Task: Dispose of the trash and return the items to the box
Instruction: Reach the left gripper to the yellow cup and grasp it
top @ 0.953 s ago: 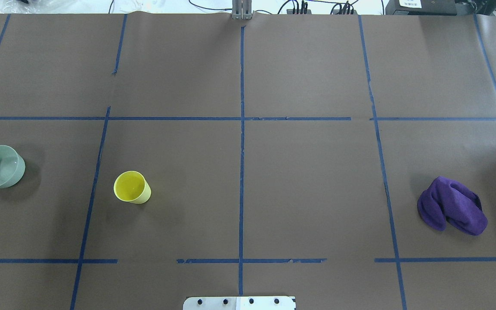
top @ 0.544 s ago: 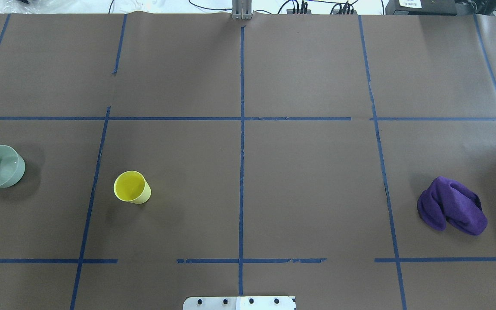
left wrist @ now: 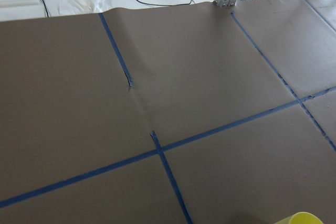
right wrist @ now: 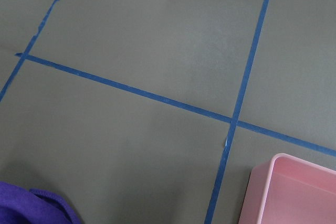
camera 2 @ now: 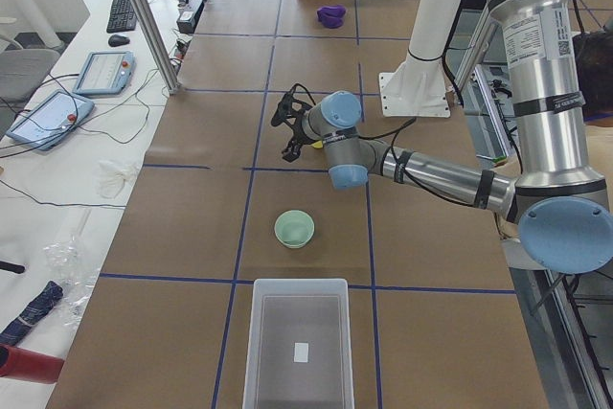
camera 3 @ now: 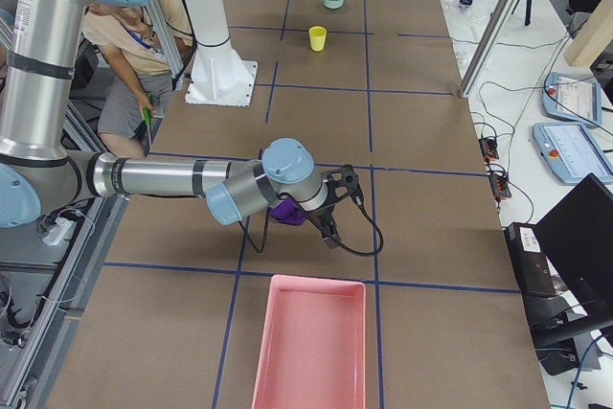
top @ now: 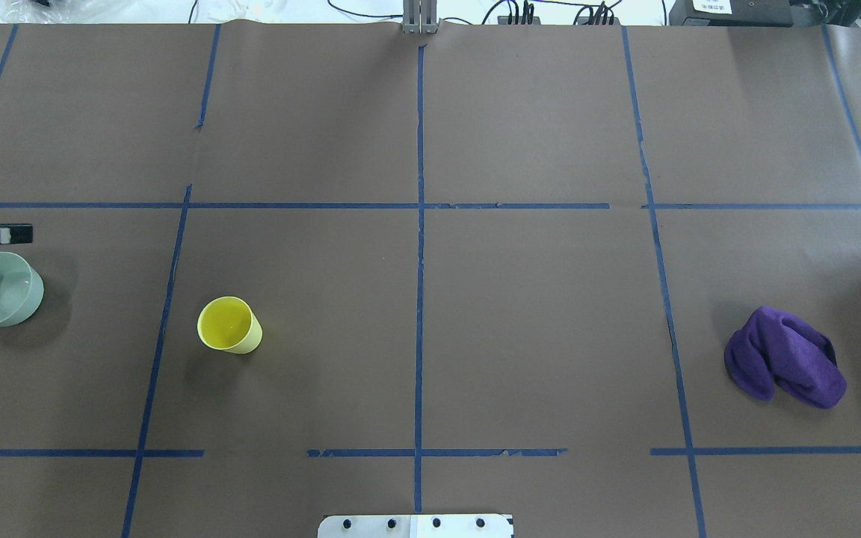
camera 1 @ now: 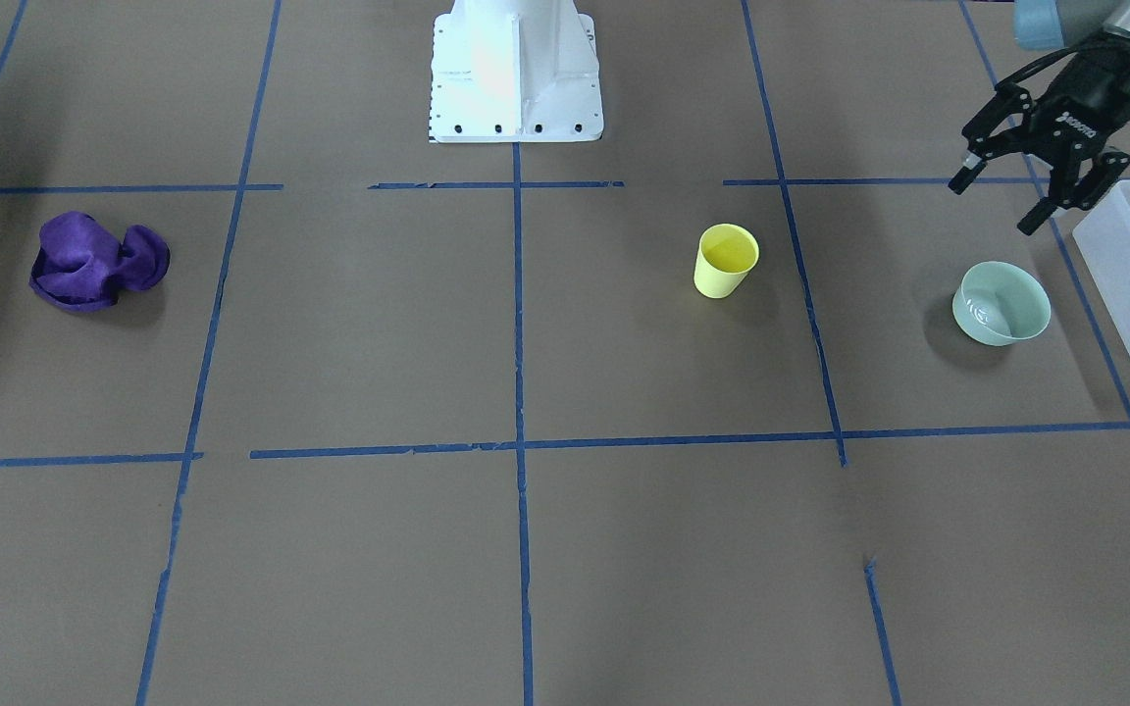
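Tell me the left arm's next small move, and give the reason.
Probably ease the left gripper down and toward the yellow cup until one finger sits inside its rim. The gripper hangs open above the table, and the cup stands upright on the table, not yet in the box.
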You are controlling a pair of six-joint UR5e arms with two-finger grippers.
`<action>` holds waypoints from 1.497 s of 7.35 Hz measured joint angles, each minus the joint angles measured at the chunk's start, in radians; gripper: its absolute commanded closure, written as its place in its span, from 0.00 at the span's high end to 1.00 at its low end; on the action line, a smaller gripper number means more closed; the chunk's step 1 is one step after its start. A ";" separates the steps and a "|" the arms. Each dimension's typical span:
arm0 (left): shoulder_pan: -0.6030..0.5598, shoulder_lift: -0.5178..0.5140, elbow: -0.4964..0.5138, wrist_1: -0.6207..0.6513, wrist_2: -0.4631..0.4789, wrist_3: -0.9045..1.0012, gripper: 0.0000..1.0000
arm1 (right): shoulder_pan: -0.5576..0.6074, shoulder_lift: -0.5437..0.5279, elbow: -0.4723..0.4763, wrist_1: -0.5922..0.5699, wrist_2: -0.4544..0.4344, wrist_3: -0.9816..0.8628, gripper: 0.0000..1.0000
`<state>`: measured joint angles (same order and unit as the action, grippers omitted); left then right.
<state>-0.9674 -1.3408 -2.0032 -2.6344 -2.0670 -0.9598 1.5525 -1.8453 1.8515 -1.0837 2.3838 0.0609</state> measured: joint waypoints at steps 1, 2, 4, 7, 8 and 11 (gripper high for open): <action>0.104 0.004 -0.009 0.017 0.099 -0.105 0.84 | 0.000 -0.002 0.000 0.000 0.000 -0.001 1.00; 0.205 0.001 -0.013 0.047 0.206 -0.217 0.74 | 0.000 -0.005 0.000 0.001 0.000 -0.001 1.00; 0.327 -0.058 -0.014 0.157 0.334 -0.403 0.71 | 0.000 -0.011 0.000 0.002 -0.001 -0.004 1.00; 0.378 -0.208 -0.014 0.386 0.378 -0.469 0.71 | 0.000 -0.015 0.000 0.002 -0.002 -0.006 1.00; 0.401 -0.251 -0.014 0.458 0.385 -0.470 0.71 | 0.000 -0.015 -0.001 0.002 -0.002 -0.006 1.00; 0.496 -0.291 -0.011 0.535 0.412 -0.470 0.62 | 0.000 -0.015 -0.001 0.002 -0.004 -0.006 1.00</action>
<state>-0.4710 -1.6314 -2.0138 -2.0994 -1.6553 -1.4298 1.5524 -1.8607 1.8501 -1.0816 2.3798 0.0548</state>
